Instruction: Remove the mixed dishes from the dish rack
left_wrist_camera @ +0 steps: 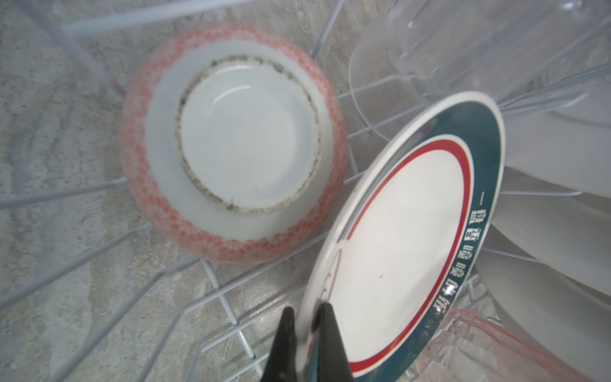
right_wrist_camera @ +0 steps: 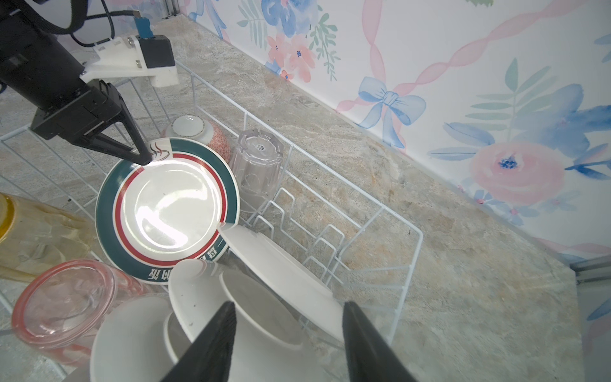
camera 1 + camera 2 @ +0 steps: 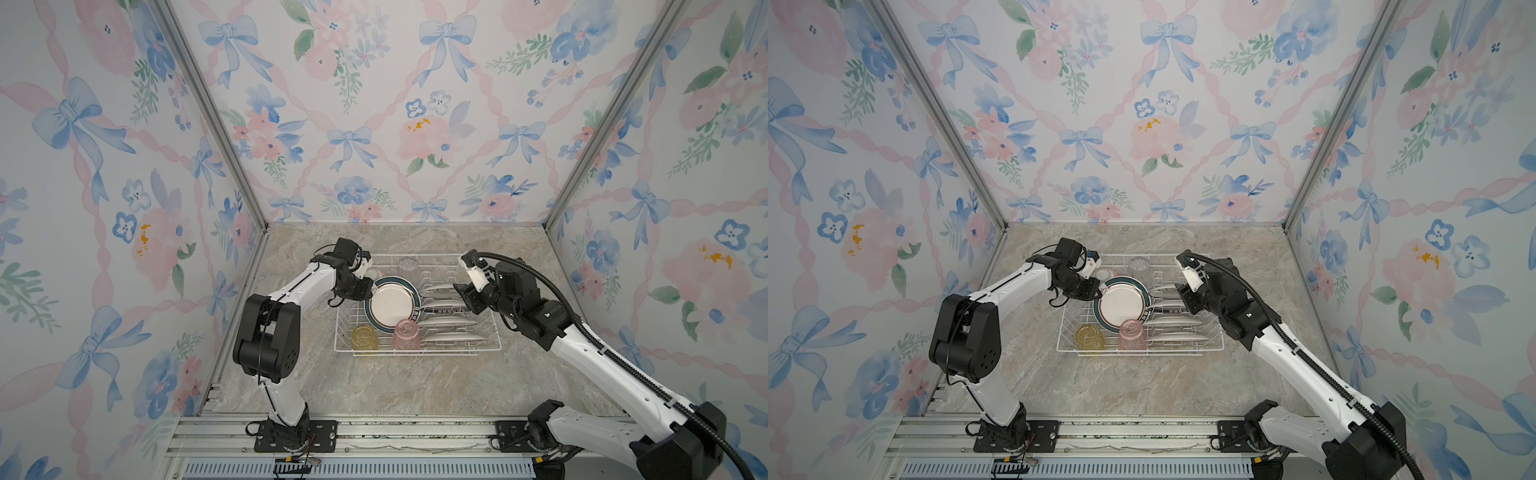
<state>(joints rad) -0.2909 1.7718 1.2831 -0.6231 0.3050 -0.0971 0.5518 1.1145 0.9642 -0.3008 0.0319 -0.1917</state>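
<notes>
Black tips of the left tool [image 1: 306,312] are pinched tight on the rim of the green-banded plate [image 1: 406,231], which sits tilted inside the dish rack [image 3: 449,351]. Right beside it there's the pink-red bowl [image 1: 231,142], upside down, and a clear tumbler [image 2: 258,158] too. The right tool [image 2: 287,307] hangs half open over four white plates [image 3: 446,322] standing in the slots, gripping nothing. The pink tumbler [image 3: 405,332] and yellow tumbler [image 3: 365,336] sit at the near end of the rack. Whole rack's on the marble-look table [image 3: 395,386].
</notes>
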